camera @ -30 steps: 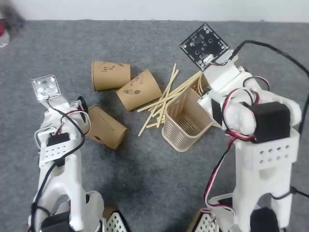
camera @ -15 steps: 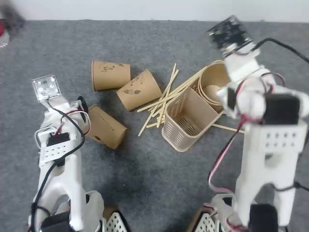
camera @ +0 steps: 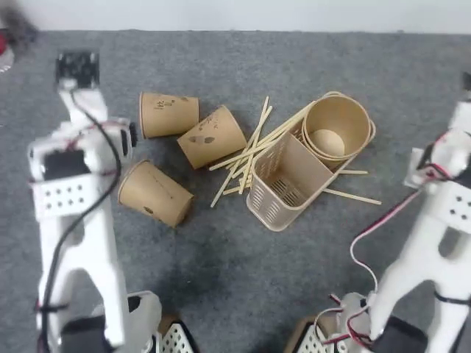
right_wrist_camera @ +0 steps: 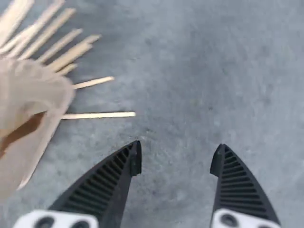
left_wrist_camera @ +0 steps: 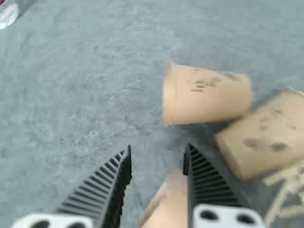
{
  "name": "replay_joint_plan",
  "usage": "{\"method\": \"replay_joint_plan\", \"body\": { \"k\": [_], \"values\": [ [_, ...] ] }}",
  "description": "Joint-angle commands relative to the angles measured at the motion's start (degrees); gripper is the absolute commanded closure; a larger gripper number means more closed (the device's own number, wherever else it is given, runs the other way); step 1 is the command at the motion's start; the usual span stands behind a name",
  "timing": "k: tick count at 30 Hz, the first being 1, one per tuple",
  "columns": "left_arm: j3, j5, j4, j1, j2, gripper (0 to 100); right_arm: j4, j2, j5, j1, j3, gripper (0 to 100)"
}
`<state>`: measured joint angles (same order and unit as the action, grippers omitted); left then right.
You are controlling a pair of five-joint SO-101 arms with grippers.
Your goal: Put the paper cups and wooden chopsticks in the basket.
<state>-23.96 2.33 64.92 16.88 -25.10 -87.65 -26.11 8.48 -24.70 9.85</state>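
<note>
The basket (camera: 274,193) is found on the grey carpet (camera: 243,287) between the two arms, tilted, with its mouth open to the high view. No chopstick is seen inside it. A stack (camera: 335,126) of nested cups sits inside the basket, in its back compartment, mouth up toward the camera.

Three single cups are laid on their sides to the left of the basket. The far cup (camera: 168,114) and the middle cup (camera: 212,137) lie close together, and the near cup (camera: 154,193) is set apart from them, just beside the left arm (camera: 73,198).

The chopsticks (camera: 249,151) are fanned in a loose heap between the middle cup and the basket, with several running on behind the basket toward the stack. Two stray sticks (camera: 353,196) lie on the carpet on the basket's other side, toward the right arm (camera: 449,213).

The left gripper (left_wrist_camera: 157,151) is held released, jaws parted with nothing between them, above bare carpet. The far cup (left_wrist_camera: 206,95) is seen ahead of it and the middle cup (left_wrist_camera: 263,142) to one side. The near cup (left_wrist_camera: 166,211) shows beneath one finger.

The right gripper (right_wrist_camera: 178,147) is likewise spread wide and empty over carpet, well apart from the basket's wall (right_wrist_camera: 33,95). The stray sticks (right_wrist_camera: 99,115) lie between the two.
</note>
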Motion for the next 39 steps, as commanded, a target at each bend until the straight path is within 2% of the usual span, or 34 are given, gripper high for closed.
{"method": "replay_joint_plan", "body": {
  "k": [1,7,12,15,23,39],
  "values": [
    [29.1,2.3,19.3,-1.6,11.1,82,8.8,-3.6,-5.7,-2.1,11.3,75.7],
    [55.8,1.6,32.3,0.4,36.3,82,25.7,-5.9,-9.3,0.0,29.5,75.7],
    [73.1,1.6,34.2,-0.6,55.1,82,31.3,-7.7,-9.0,6.7,36.7,75.7],
    [81.7,1.6,35.3,-2.4,62.1,82,34.4,-8.5,-8.9,7.4,39.1,75.7],
    [91.5,-0.4,34.2,-5.6,73.7,82,38.3,-8.6,-8.9,5.7,41.6,75.7],
    [105.5,-0.8,33.8,-2.6,88.7,82,37.9,-8.6,-8.9,5.8,41.6,75.7]
  ]
}}
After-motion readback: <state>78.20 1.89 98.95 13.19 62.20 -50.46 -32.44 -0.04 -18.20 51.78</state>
